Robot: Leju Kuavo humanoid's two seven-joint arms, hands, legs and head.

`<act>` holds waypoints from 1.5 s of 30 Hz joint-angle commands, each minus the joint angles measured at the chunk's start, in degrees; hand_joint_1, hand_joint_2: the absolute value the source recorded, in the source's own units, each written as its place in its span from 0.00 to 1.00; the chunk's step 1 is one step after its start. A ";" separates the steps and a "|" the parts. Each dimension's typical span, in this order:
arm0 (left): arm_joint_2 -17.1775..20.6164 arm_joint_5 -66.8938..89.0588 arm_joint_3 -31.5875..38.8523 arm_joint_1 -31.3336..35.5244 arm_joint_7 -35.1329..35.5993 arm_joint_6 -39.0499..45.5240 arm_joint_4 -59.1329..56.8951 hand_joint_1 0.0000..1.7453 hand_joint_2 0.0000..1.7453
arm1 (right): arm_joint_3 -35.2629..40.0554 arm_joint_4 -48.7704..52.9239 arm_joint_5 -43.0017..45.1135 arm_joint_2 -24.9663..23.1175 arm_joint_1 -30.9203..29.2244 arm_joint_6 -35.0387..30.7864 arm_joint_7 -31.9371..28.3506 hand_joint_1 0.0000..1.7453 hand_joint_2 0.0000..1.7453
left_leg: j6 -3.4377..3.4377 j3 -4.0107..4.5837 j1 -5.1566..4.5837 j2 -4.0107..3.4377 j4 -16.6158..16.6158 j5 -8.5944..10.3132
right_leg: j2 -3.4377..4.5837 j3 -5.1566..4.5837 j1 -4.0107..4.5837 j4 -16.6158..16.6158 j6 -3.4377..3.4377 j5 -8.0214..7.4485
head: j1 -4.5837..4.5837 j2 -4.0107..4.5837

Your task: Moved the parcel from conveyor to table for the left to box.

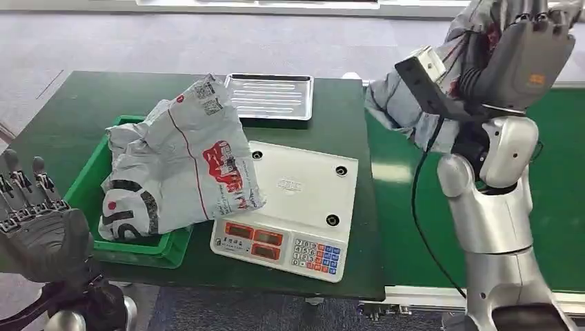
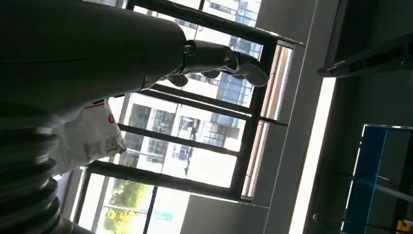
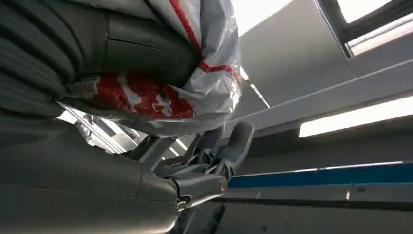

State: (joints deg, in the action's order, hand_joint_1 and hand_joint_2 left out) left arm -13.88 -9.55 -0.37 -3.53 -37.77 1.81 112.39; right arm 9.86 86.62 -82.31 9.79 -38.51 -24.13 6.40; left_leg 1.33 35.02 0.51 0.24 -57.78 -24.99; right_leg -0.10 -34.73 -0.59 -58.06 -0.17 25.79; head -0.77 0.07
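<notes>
1. The left robot hand (image 1: 43, 224) sits nearest the camera, low at the near-left corner of the desk (image 1: 76, 103), fingers spread, holding nothing.
2. The right robot hand (image 1: 519, 58) is raised over the conveyor (image 1: 562, 207), fingers closed around a grey parcel (image 1: 400, 103) with red print; the right wrist view confirms the clamp.
3. That held parcel hangs above the belt's far edge, just right of the desk; the desk lies to its left.
4. A second parcel (image 1: 183, 162) rests partly in the green box (image 1: 93, 172) and overlaps the scale (image 1: 303, 200).
5. Judgement: the right arm must carry leftward; the left robot hand waits nearer the box.
</notes>
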 commanded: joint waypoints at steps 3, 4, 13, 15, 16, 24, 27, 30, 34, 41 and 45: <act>1.30 -2.09 -2.50 6.19 0.99 -2.76 -8.79 0.00 1.00 | 14.90 -12.46 -5.11 -9.15 -4.95 20.97 -6.42 1.00 1.00 | -0.01 -0.23 -0.06 -0.27 0.11 -0.02 | 0.29 0.10 -0.05 0.05 0.02 -0.05 | 0.02 0.00; 1.30 -2.09 -2.50 6.19 0.99 -2.76 -8.79 0.00 1.00 | 14.90 -12.46 -5.11 -9.15 -4.95 20.97 -6.42 1.00 1.00 | 0.01 -0.27 -0.05 -0.38 0.11 -0.03 | 0.39 0.15 -0.04 0.04 0.02 -0.07 | 0.02 0.00; 1.43 -3.77 -6.12 10.35 1.40 -4.05 -14.36 0.00 1.00 | 31.53 -59.48 13.35 -29.79 -11.40 11.05 -12.67 1.00 1.00 | 0.27 -0.63 0.24 -0.92 0.34 0.13 | 0.87 0.25 0.15 0.18 0.29 -0.27 | 0.00 0.00; 1.75 -3.95 -6.31 10.04 1.00 -3.74 -14.37 0.00 1.00 | 32.49 -58.28 14.91 -29.79 -11.69 12.29 -12.88 1.00 1.00 | 0.31 -0.40 0.26 -0.54 0.21 0.17 | 0.50 0.15 0.10 0.02 0.28 -0.12 | 0.00 0.00; 1.87 -3.99 -6.35 9.92 0.94 -3.69 -14.33 0.00 1.00 | 32.71 -58.13 15.17 -29.79 -11.82 12.49 -12.74 1.00 1.00 | 0.31 -0.27 0.31 -0.44 0.13 0.17 | 0.40 0.06 0.16 -0.01 0.30 -0.11 | 0.00 0.00; 2.56 -4.36 -6.43 8.77 0.31 -3.30 -13.21 0.00 1.00 | 35.36 -56.53 17.91 -29.79 -11.45 14.05 -13.51 1.00 1.00 | 0.32 -0.14 0.27 -0.22 0.13 0.13 | 0.23 0.03 0.28 0.02 0.36 -0.03 | 0.02 0.00; 2.74 -4.40 -6.52 9.05 0.37 -2.67 -12.49 0.00 1.00 | 37.97 -55.88 22.62 -29.79 -11.72 13.27 -13.95 0.00 1.00 | 0.30 -0.21 0.26 -0.23 0.17 0.13 | 0.23 0.10 0.26 0.06 0.37 -0.04 | 0.02 0.00; 2.88 -4.21 -5.90 7.78 0.08 -1.62 -11.23 0.00 1.00 | 38.45 -56.91 20.22 -29.65 -13.70 8.13 -9.50 0.00 0.00 | 0.30 -0.17 0.26 -0.25 0.14 0.13 | 0.23 0.05 0.24 0.04 0.38 -0.04 | 0.02 0.00; 2.51 -3.73 -4.47 4.43 -0.29 -0.51 -7.68 0.00 1.00 | 31.22 -43.63 7.96 -23.78 -16.29 -2.43 3.84 0.00 0.00 | 0.31 0.01 0.28 -0.20 0.03 0.16 | 0.18 -0.10 0.14 -0.06 0.37 -0.05 | 0.00 0.00; 2.27 -3.12 -4.59 3.63 -0.14 0.27 -6.48 0.00 1.00 | 17.01 -23.75 -1.57 -21.59 -10.13 -2.14 0.83 0.00 0.00 | 0.26 -0.08 0.28 0.04 0.07 0.14 | -0.07 0.09 0.16 0.06 0.34 0.01 | 0.00 0.00; 1.12 -2.19 -4.29 3.15 0.19 1.56 -5.54 0.00 1.00 | 1.56 4.05 6.47 -25.16 -3.07 -15.87 -14.81 0.00 0.00 | 0.26 0.13 0.26 0.13 0.01 0.15 | -0.13 -0.11 0.13 -0.03 0.37 0.00 | 0.00 0.00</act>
State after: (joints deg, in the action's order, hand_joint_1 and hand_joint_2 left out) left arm -13.00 -12.63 -4.92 -0.12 -38.03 1.92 106.44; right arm 32.26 55.55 -82.84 -14.51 -49.11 -31.03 7.49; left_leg 1.65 34.98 0.78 0.06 -57.75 -24.87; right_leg 0.09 -34.79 -0.47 -58.06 0.20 25.72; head -0.76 0.07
